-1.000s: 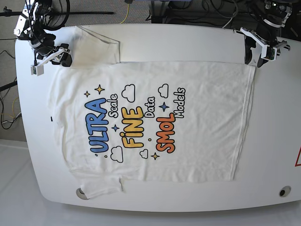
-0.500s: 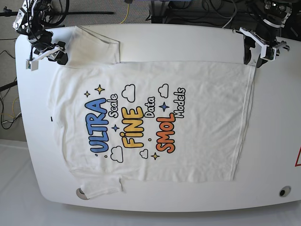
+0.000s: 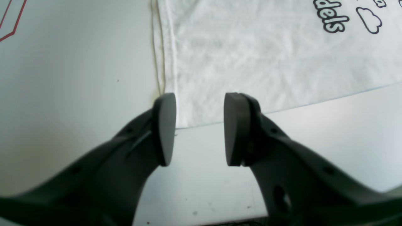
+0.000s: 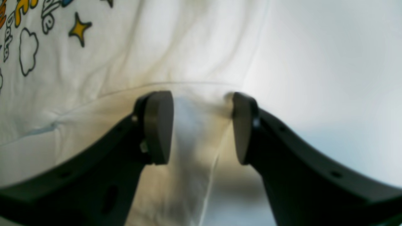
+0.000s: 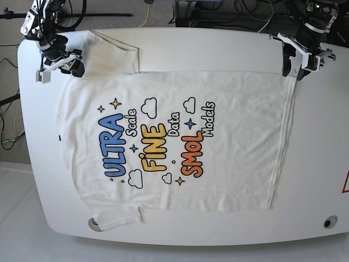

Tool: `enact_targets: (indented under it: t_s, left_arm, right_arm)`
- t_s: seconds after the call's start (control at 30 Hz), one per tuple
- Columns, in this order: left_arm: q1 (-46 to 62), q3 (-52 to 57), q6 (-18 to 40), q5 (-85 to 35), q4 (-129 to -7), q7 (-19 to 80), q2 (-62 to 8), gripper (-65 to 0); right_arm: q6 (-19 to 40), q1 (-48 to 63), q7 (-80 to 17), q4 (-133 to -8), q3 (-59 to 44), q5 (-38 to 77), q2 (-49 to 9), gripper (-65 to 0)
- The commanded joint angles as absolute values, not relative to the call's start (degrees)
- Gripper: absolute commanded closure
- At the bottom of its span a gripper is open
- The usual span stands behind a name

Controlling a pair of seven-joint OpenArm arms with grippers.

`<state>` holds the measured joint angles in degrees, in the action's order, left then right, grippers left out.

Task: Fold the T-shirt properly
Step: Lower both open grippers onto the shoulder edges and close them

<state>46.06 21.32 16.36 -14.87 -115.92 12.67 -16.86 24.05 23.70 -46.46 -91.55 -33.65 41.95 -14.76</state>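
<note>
The white T-shirt (image 5: pixel 174 142) lies flat and print-up on the white table (image 5: pixel 218 49), sleeves at the left, hem at the right. My left gripper (image 5: pixel 293 70) hovers open at the hem's far right corner. In the left wrist view that hem corner (image 3: pixel 188 103) lies just past the left gripper (image 3: pixel 199 128), whose pads hold nothing. My right gripper (image 5: pixel 59 67) is at the far left shoulder by the upper sleeve (image 5: pixel 112 54). In the right wrist view the right gripper (image 4: pixel 201 125) stands open over sleeve fabric (image 4: pixel 191 150), not pinching it.
The table's rounded edges run close to both grippers. A round hole (image 5: pixel 329 222) sits at the near right corner and a red marking (image 5: pixel 345 183) at the right edge. Cables and stands (image 5: pixel 229 11) crowd the space behind the table.
The right gripper has shifted slightly around the shoulder, up and left and then back. The left gripper has barely moved. The shirt lies as before.
</note>
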Motion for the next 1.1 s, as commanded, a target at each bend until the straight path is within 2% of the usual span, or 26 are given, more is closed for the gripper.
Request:
enact_targets:
  t_s: [0.0, 0.47, 0.67, 0.8, 0.87, 1.07]
  left_arm:
    - [46.07, 21.66, 16.08, -15.19, -116.67, 11.92, -17.47, -23.0]
    - [45.54, 24.16, 16.36, -19.87, -115.32, 15.29, -17.19, -22.9]
    - [41.27, 29.19, 17.55, -31.85, -111.92, 21.75, -16.86, -24.1]
    - [38.95, 31.12, 18.3, -37.9, -107.58, 25.25, -16.91, -24.0]
    - [35.68, 31.97, 19.95, -45.06, -99.89, 28.88, -17.32, -23.6]
    - [32.72, 32.0, 21.49, -50.9, -89.72, 32.21, -17.73, -23.6]
  right_arm:
    - [24.11, 23.89, -47.37, -92.45, -33.1, 41.35, -14.93, -29.1]
    - [24.62, 23.63, -51.65, -93.49, -31.05, 42.88, -13.75, -29.1]
    - [24.71, 23.28, -52.02, -92.49, -32.12, 42.66, -14.05, -27.4]
    - [24.83, 23.23, -51.61, -92.51, -32.17, 42.66, -14.15, -26.2]
    - [24.6, 23.49, -50.67, -93.16, -31.68, 42.23, -14.0, -27.1]
    - [24.58, 23.62, -50.16, -93.24, -31.7, 42.02, -13.99, -26.9]
